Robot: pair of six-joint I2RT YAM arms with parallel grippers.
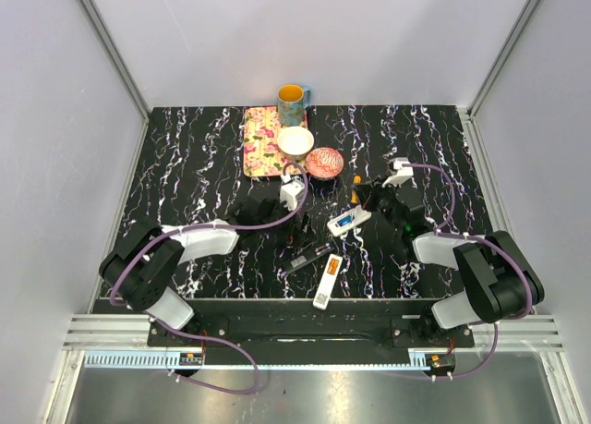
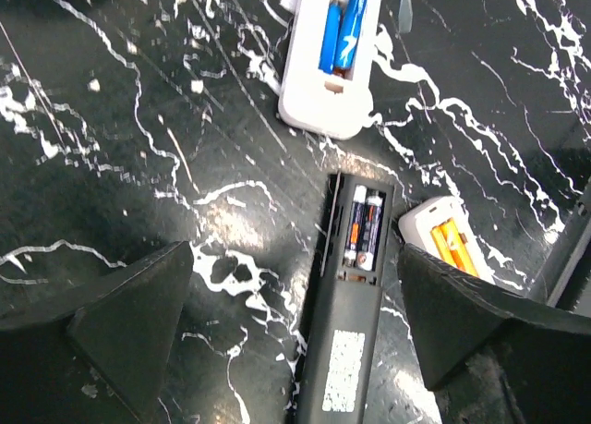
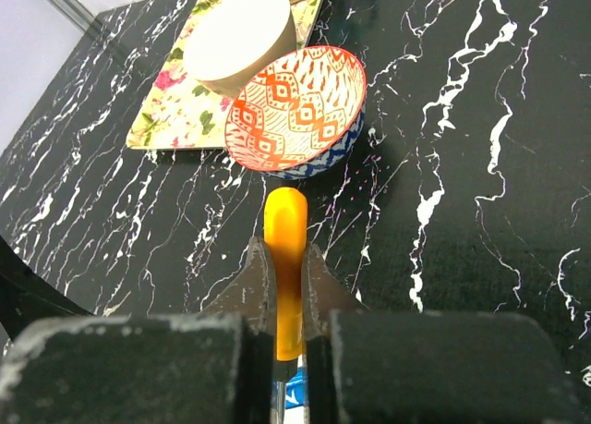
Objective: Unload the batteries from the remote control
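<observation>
My left jaws stand wide apart, holding nothing, over the black remote point(image 2: 346, 350). It lies back-up on the surface point(image 2: 111, 119) with its battery bay uncovered. Two batteries point(image 2: 364, 228) sit side by side in that bay, dark with orange and white bands.

Just beyond it lies a white remote point(image 2: 323, 82), also uncovered, with blue cells point(image 2: 343, 27) inside. To the right, partly hidden at the edge of my view, a second white remote point(image 2: 434, 223) shows orange cells point(image 2: 454, 247).

My right jaws are clamped tight on the orange handle of a screwdriver point(image 3: 284, 248). The handle's end points toward a patterned bowl point(image 3: 295, 110), close to it. Behind that bowl, a white bowl point(image 3: 242, 41) rests on a floral tray point(image 3: 171, 110).
</observation>
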